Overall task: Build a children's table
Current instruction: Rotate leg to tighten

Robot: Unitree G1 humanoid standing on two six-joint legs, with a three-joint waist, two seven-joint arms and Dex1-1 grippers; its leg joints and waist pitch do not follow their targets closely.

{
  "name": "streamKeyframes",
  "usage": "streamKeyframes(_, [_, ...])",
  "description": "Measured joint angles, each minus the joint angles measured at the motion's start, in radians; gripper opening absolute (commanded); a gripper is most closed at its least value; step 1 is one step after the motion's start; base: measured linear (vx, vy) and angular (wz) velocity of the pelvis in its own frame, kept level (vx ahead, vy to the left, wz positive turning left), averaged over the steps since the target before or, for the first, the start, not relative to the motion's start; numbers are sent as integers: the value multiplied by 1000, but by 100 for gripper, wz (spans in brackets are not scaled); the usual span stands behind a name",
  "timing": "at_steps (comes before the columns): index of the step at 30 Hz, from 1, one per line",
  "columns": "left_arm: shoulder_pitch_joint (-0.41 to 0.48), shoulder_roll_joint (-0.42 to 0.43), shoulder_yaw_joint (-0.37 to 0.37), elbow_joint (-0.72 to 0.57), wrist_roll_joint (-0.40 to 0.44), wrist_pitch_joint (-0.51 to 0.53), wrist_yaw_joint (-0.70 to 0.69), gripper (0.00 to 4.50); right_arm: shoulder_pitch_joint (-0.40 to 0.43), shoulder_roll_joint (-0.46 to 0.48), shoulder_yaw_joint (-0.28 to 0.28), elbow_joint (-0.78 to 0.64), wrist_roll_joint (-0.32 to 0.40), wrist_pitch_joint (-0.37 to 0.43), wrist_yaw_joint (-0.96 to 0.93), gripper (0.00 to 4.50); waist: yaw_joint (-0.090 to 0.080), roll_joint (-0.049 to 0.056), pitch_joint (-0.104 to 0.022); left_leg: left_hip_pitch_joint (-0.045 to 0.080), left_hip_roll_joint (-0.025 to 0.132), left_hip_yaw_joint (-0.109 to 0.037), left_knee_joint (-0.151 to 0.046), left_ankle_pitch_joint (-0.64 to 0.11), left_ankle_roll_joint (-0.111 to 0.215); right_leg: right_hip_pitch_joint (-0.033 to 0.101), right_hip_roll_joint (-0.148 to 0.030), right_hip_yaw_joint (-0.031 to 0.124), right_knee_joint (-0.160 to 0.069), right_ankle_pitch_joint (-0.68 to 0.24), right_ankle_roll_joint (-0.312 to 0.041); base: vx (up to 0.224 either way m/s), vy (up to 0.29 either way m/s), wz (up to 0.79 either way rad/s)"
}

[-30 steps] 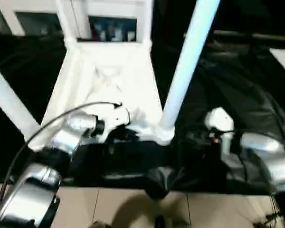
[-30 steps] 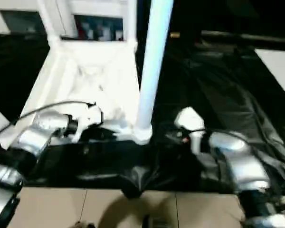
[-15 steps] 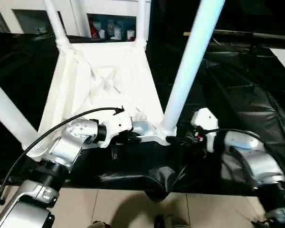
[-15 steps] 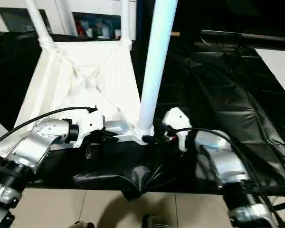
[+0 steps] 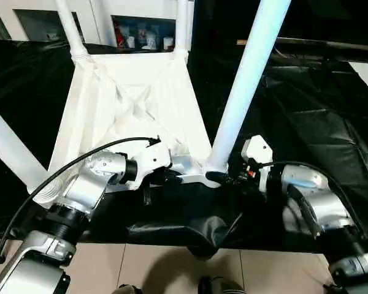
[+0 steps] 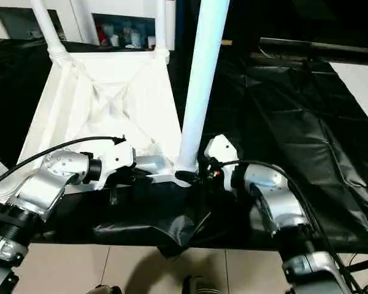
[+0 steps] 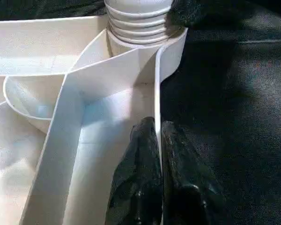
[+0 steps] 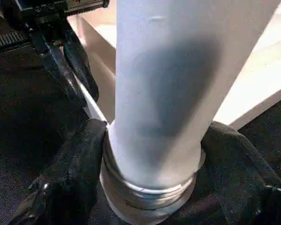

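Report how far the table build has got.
Done: the tabletop lies underside up with legs standing at all four corners. In hand: the right gripper clasps the base of the near right leg; the left gripper pinches the rim beside it. Left: confirming that leg is seated, then turning the table upright.

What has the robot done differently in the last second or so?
The right gripper has moved in toward the table and closed around the base of the near leg. The left gripper stays clamped on the tabletop's rim; the table itself hasn't shifted.
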Motion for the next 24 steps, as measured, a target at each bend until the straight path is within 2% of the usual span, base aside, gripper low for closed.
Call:
streamKeyframes(5, [-9, 1, 0, 17, -2, -6, -10, 0, -6, 3, -1, 18, 4, -9, 14, 270, 1, -1, 0, 0, 0, 0, 0, 0, 0, 0, 0, 0, 0, -1, 2, 0, 0, 0])
streamKeyframes(13, [-13, 2, 0, 25, -4, -11, -18, 0, -17, 6, -2, 54, 8, -42, 34, 265, 1, -2, 1, 0, 0, 0, 0, 0, 0, 0, 0, 0, 0, -1, 2, 0, 0, 0])
streamKeyframes(17, [-13, 0, 6, 30, -3, -1, -2, 0, -15, 39, -17, 72, 10, -46, -8, 265, -2, -3, 1, 1, 0, 0, 0, 0, 0, 1, 0, 0, 1, -1, 2, 0, 0, 0])
streamKeyframes(19, [-24, -11, 16, 49, 6, 18, 37, 0, -14, 89, -37, 98, 2, -57, -107, 265, -10, -5, 0, 1, 0, -1, 1, 0, -1, 1, 0, 0, 1, -1, 2, 0, 0, 0])
streamKeyframes(24, [-65, -112, 20, 91, 54, 94, 207, 0, -4, 212, -82, 121, -54, -60, -459, 264, -10, -6, -2, 3, -1, -1, 1, 0, -1, 2, -1, 0, -3, -1, 3, 0, 0, 0])
